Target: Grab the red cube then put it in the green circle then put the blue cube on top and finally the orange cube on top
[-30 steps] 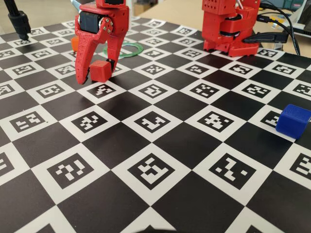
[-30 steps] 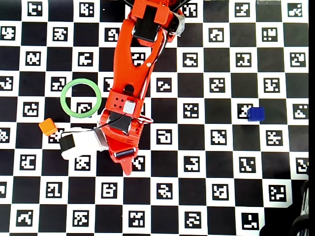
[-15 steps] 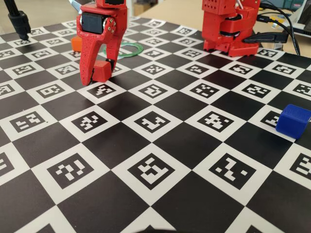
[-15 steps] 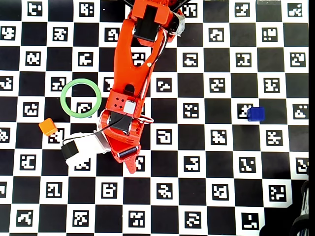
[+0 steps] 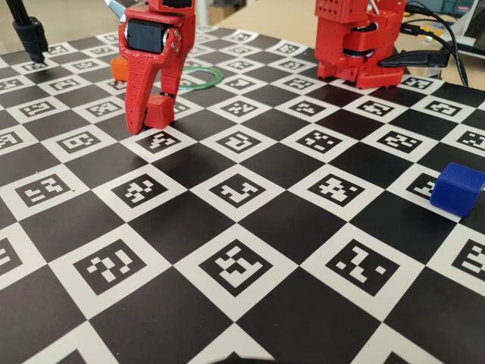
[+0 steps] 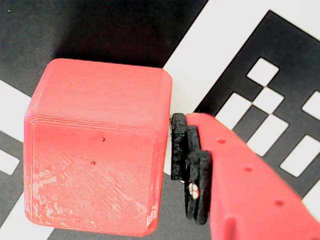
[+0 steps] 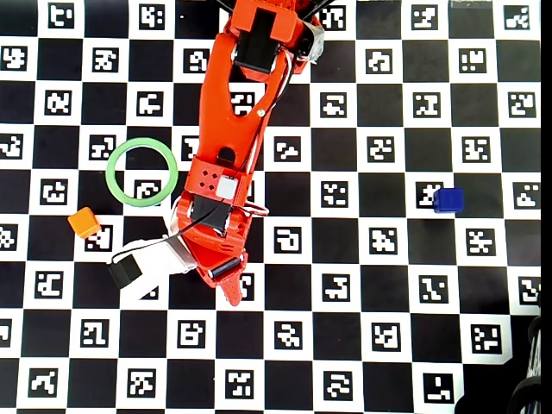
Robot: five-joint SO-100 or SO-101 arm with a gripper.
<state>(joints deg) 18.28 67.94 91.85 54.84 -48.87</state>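
Note:
The red cube rests on the board at the far left of the fixed view, between the two fingers of my red gripper, which is shut on it. In the wrist view the red cube fills the left half, and one black finger pad sits against its right side; the other finger is out of frame. In the overhead view the arm hides the cube. The green circle lies flat just up-left of the gripper. The orange cube sits left of it, and the blue cube is far right.
The arm's red base stands at the back of the checkered marker board. A black stand is at the back left, and cables lie past the back right edge. The white wrist camera housing sticks out left of the gripper.
The jaws, already around it a second ago, have closed a little further on the red cube. The gripper has turned slightly, and the wrist camera housing has swung down-left in the overhead view.

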